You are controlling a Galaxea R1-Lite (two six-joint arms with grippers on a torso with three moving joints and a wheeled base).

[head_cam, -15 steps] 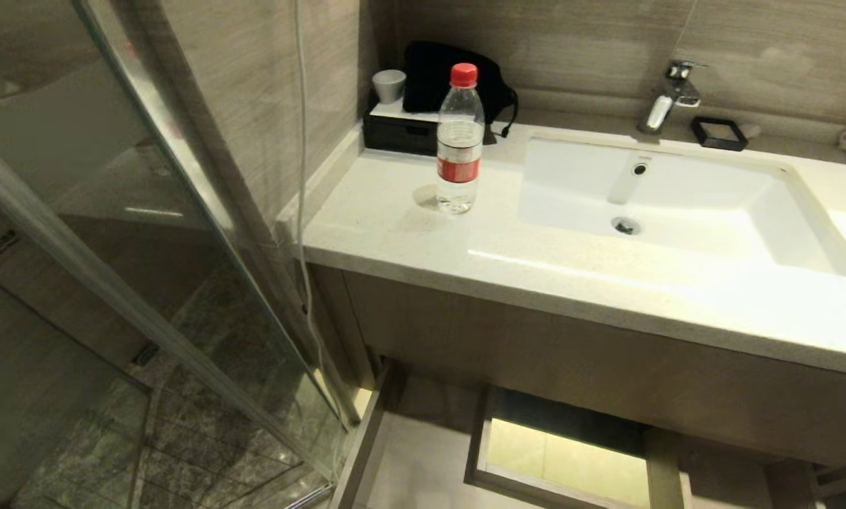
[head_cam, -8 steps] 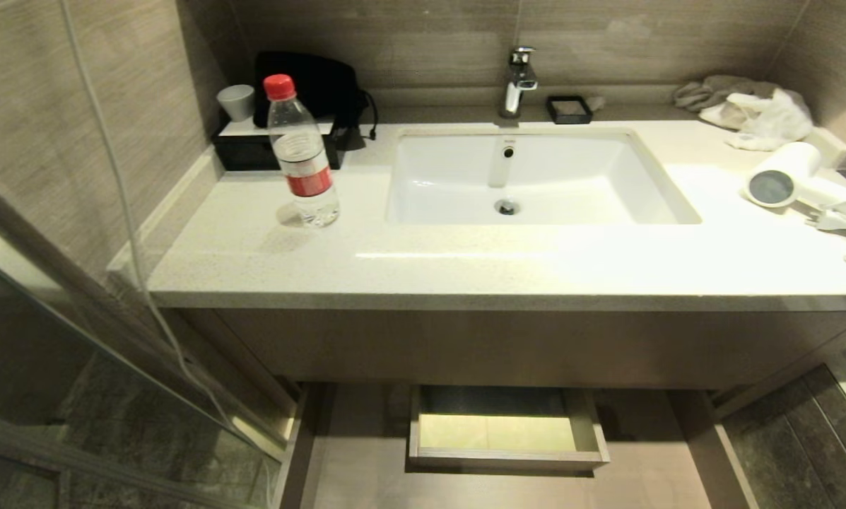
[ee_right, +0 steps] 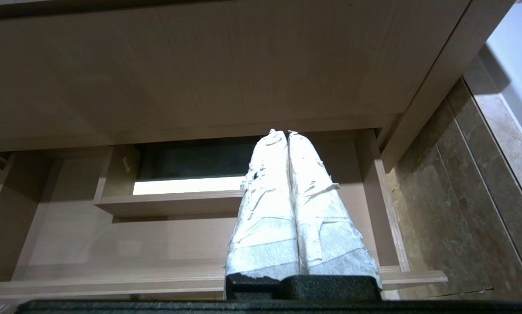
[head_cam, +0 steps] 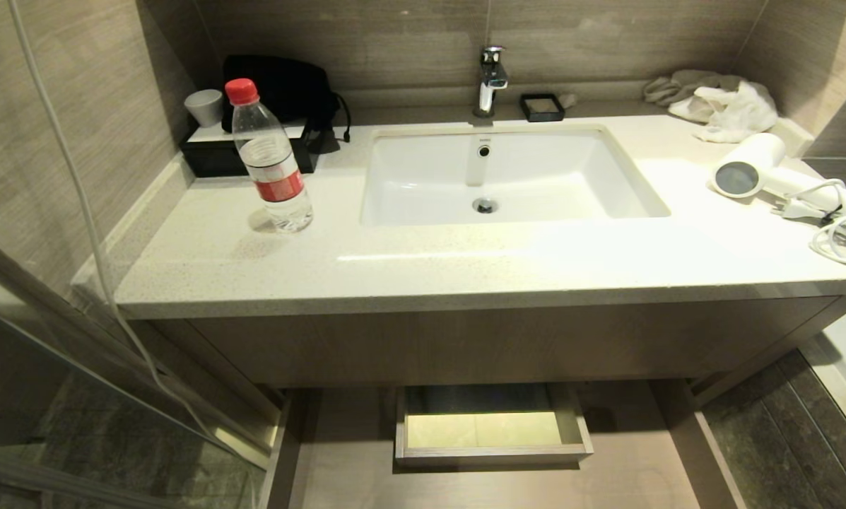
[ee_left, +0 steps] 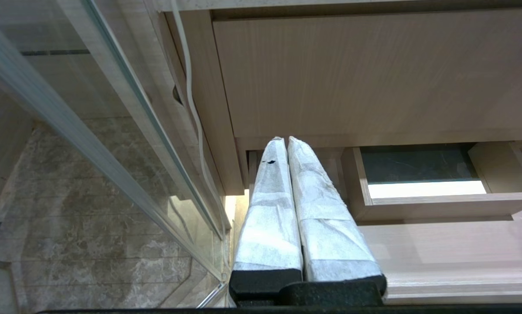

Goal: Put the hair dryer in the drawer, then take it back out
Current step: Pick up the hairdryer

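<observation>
The white hair dryer [head_cam: 748,166] lies on its side at the right end of the vanity counter [head_cam: 465,268], dark round face toward me, a cable coiled beside it. Below the counter the wood-grain drawer [head_cam: 627,452] stands pulled out, showing a pale floor and a boxed rectangular cutout [head_cam: 490,428]. No arm appears in the head view. My left gripper [ee_left: 285,139] is shut and empty, low before the drawer's [ee_left: 439,248] left part. My right gripper [ee_right: 285,132] is shut and empty too, before the drawer's [ee_right: 112,244] right part.
A red-capped water bottle [head_cam: 271,159] stands on the counter's left, beside a black box [head_cam: 239,152] with a cup and a black pouch. The sink [head_cam: 627,191], faucet [head_cam: 492,78] and soap dish sit mid-counter; cloths [head_cam: 719,102] lie back right. A glass shower door [head_cam: 41,353] bounds the left.
The whole head view has swung to the right, so the hair dryer and the counter's right end have come into sight. The things themselves have not moved.
</observation>
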